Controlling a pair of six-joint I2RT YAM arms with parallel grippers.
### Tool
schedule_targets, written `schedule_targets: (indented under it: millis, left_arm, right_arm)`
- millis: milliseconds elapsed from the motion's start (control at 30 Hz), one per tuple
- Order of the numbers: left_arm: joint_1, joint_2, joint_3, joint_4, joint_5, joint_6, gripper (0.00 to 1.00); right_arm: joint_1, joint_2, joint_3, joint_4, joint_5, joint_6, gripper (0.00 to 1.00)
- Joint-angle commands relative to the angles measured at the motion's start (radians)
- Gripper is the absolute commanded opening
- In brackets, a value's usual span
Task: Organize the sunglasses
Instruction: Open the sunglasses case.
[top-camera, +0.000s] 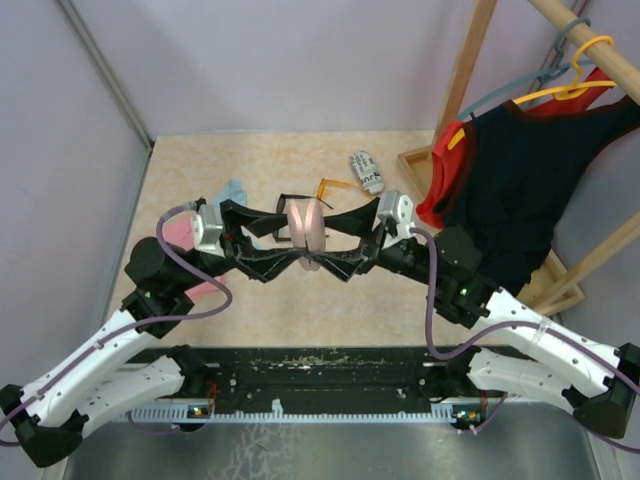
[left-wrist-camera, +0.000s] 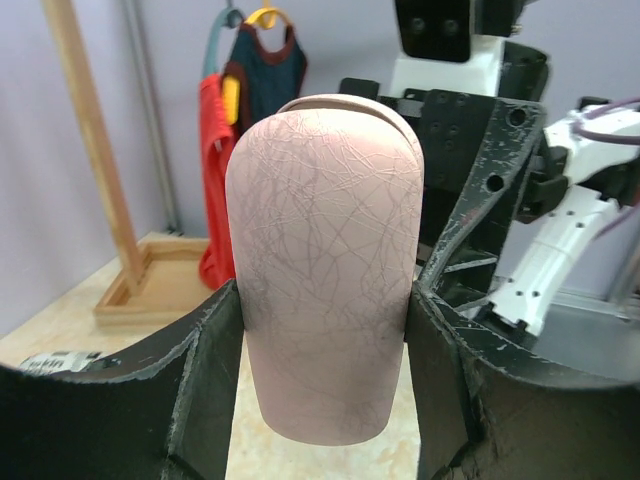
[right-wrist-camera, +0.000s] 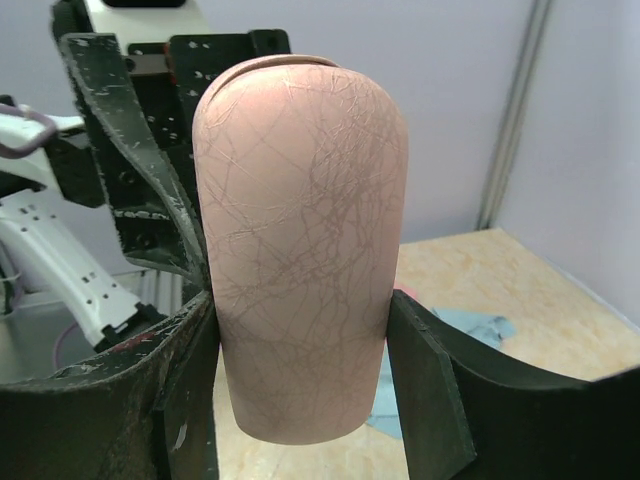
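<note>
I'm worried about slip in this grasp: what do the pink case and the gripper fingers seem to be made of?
The pink case looks like faux leather over a stiff shell, matte, with fine crackled creases all over; real leather can't be ruled out. The fingers clamping it look like hard black plastic, matte, with scuffed, whitish edges.
</note>
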Motion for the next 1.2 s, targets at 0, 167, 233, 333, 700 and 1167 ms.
schedule_targets:
  millis: [0, 167, 233, 333, 700, 1167]
  left_arm:
    - [-0.003, 0.023, 0.062, -0.102, -0.165, 0.083, 0.00]
    - [-0.003, 0.043, 0.075, -0.148, -0.271, 0.112, 0.00]
    - [-0.003, 0.049, 0.079, -0.159, -0.300, 0.124, 0.00]
    - [-0.003, 0.056, 0.078, -0.164, -0.330, 0.132, 0.00]
    - [-0.003, 0.071, 0.079, -0.176, -0.350, 0.133, 0.00]
    - [-0.003, 0.078, 0.082, -0.186, -0.369, 0.135, 0.00]
  right_arm:
    - [0.002, 0.011, 0.064, -0.051, 0.212, -0.030, 0.12]
    - [0.002, 0.028, 0.084, -0.089, 0.235, -0.028, 0.29]
    - [0.002, 0.028, 0.081, -0.083, 0.209, -0.023, 0.34]
    - [0.003, 0.027, 0.078, -0.075, 0.157, -0.019, 0.37]
    - [0.002, 0.002, 0.064, -0.107, 0.102, -0.011, 0.60]
    - [0.002, -0.052, 0.039, -0.150, 0.107, -0.006, 0.70]
